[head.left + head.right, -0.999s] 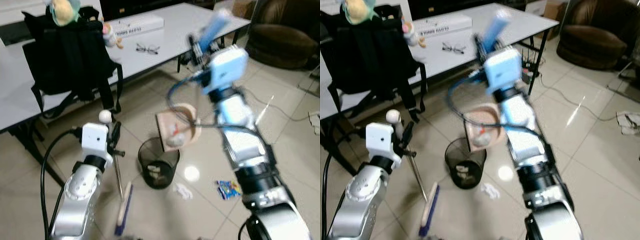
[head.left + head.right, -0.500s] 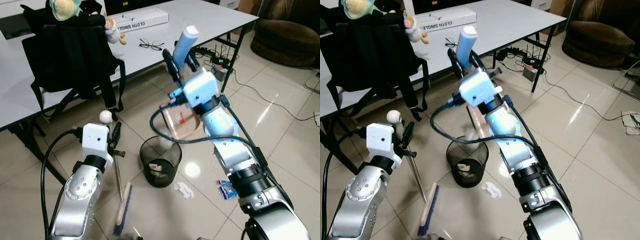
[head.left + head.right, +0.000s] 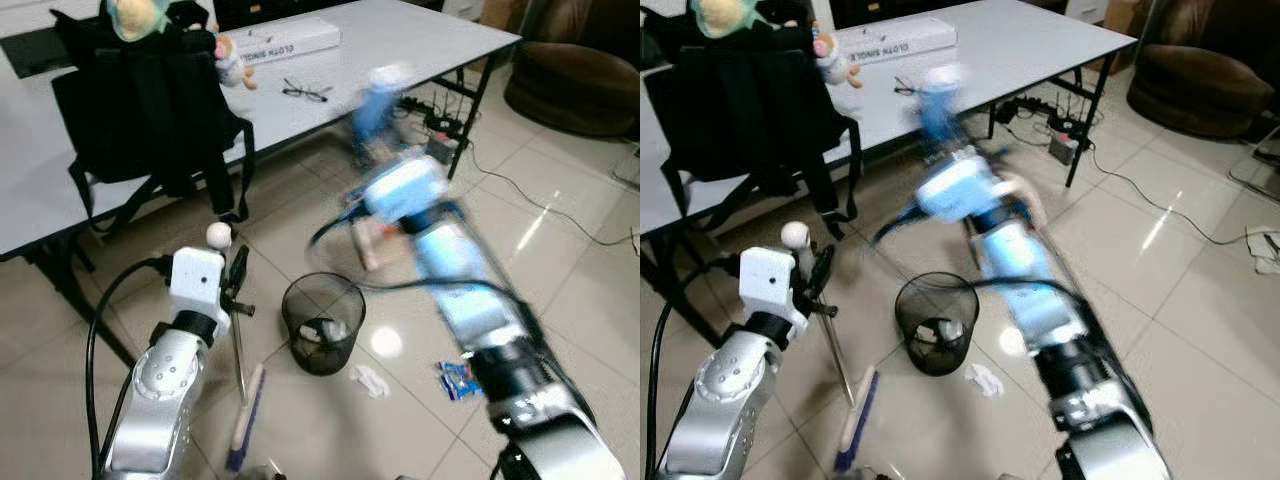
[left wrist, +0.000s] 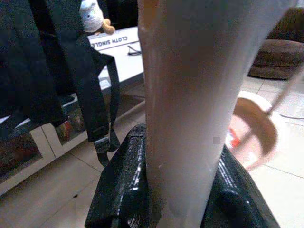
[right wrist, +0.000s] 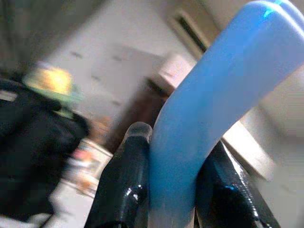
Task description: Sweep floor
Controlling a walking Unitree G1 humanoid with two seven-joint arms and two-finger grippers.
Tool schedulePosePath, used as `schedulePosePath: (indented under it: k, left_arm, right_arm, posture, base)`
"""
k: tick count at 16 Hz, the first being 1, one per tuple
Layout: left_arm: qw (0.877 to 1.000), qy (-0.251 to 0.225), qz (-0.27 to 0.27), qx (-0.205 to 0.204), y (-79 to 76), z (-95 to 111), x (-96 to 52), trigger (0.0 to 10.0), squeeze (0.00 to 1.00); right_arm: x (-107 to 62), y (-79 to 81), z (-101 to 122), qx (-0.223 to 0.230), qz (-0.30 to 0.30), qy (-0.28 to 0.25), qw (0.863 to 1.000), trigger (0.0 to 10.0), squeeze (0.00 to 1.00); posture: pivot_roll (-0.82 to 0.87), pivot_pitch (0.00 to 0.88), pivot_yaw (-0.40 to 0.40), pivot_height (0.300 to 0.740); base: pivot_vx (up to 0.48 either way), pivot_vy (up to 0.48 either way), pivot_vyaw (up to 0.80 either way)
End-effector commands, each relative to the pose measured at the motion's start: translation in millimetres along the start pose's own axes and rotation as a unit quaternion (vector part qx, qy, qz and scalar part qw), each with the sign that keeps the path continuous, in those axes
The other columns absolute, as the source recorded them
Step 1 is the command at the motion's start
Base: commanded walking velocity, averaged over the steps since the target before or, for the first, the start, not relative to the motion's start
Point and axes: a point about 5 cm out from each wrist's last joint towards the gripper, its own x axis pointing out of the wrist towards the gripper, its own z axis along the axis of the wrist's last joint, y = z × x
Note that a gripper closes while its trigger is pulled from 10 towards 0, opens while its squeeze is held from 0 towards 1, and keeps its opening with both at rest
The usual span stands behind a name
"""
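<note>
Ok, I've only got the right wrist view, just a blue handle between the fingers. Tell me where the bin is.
Observer: The black mesh bin stands on the floor between the arms, lower than the right gripper and its blue handle.
Operator: Report the broom.
Observer: The left gripper grips the broom by its stick; the head rests on the tiles left of the bin.
Operator: List the litter outside the bin.
Observer: White crumpled paper and a blue wrapper lie right of the bin.
</note>
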Motion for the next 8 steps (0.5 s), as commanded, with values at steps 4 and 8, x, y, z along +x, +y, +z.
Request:
schedulePosePath:
  k: [4, 8]
  left_arm:
    - [0.999, 0.003, -0.049, 0.004, -8.9, 1, 1.4, 10.0, 0.00]
    - [0.996, -0.006, -0.093, -0.005, -17.9, 3, 2.9, 10.0, 0.00]
  right_arm:
    - [-37.3, -100.9, -15, -0.096, -0.242, 0.141, 0.955, 10.0, 0.00]
    - [-74.9, -114.2, -34, -0.109, -0.282, 0.236, 0.923, 10.0, 0.00]
  posture:
    - [-0.01, 0.044, 0.043, 0.740]
    - [-0.02, 0.051, 0.049, 0.740]
  base:
    - [0.000, 0.000, 0.00]
    - [0.000, 0.000, -0.40]
